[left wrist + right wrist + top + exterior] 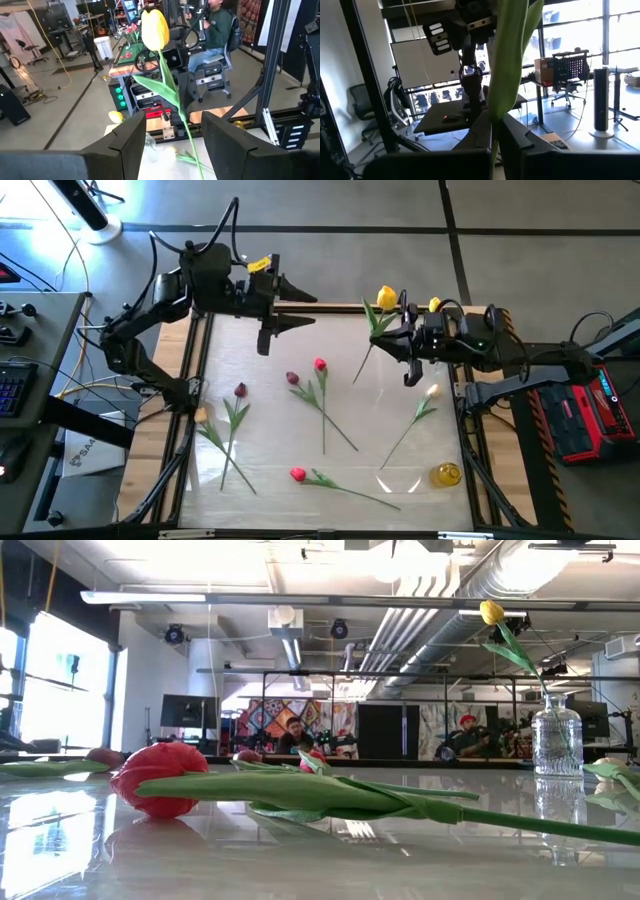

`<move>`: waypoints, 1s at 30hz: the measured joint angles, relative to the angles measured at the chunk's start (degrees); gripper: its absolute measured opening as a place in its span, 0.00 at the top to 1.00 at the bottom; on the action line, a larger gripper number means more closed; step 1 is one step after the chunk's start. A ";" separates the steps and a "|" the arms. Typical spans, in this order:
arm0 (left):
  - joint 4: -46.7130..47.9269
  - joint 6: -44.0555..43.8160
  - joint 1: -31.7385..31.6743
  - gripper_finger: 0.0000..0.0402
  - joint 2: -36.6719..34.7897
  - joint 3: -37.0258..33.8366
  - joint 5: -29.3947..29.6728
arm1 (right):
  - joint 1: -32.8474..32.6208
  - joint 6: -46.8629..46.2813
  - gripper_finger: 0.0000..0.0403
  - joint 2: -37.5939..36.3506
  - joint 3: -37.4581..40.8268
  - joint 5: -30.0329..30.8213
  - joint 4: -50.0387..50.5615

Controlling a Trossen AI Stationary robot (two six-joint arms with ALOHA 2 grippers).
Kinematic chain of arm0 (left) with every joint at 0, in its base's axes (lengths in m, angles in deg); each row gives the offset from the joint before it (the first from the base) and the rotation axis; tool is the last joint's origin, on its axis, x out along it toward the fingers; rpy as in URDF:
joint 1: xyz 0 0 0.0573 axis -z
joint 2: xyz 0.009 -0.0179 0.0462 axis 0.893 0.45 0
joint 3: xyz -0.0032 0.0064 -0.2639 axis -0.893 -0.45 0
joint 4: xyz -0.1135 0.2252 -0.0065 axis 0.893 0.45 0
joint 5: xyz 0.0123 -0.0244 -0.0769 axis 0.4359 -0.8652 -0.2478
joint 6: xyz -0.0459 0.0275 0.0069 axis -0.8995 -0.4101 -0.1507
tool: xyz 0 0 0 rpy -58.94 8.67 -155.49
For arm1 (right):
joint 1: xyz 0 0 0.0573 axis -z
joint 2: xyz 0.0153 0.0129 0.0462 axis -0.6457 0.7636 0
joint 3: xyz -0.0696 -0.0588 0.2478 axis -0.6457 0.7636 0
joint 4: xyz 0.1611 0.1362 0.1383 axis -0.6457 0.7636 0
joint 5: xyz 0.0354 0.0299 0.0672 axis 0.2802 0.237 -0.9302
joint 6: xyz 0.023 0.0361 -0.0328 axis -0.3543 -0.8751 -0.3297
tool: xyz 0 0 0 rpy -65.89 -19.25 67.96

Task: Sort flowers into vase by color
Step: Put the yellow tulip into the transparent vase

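Note:
My right gripper point(392, 340) is at the table's far right, shut on a yellow tulip point(386, 298). Its head stands up and its stem runs down past the fingers. My left gripper point(300, 310) is open at the far left, pointing level at that tulip point(154, 27) from a short way off and touching nothing. Another yellow tulip point(491, 612) stands with its stem in the neck of the glass vase point(557, 740) at the far right. Maroon point(240, 390), red-pink point(320, 364), red point(298, 474) and peach point(432, 390) tulips lie flat on the table. My right gripper pinches the yellow tulip's green stem point(495, 112) between its two fingers, about midway along, where the leaf grows. The fingers come level from the table's right and lie across the stem. The tulip is nearly upright and clear of the table, head tilted toward the far edge.
A second maroon tulip point(292, 378) and a pale one point(200, 415) also lie on the tabletop. A wooden frame point(180, 430) borders the table. A red case point(590, 415) stands off its right side. A seated person point(215, 25) is in the room beyond.

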 joint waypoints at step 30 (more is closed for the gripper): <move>-0.26 0.22 0.00 0.56 0.02 0.00 0.17 | 0.00 10.49 1.00 -31.67 -0.07 19.29 34.71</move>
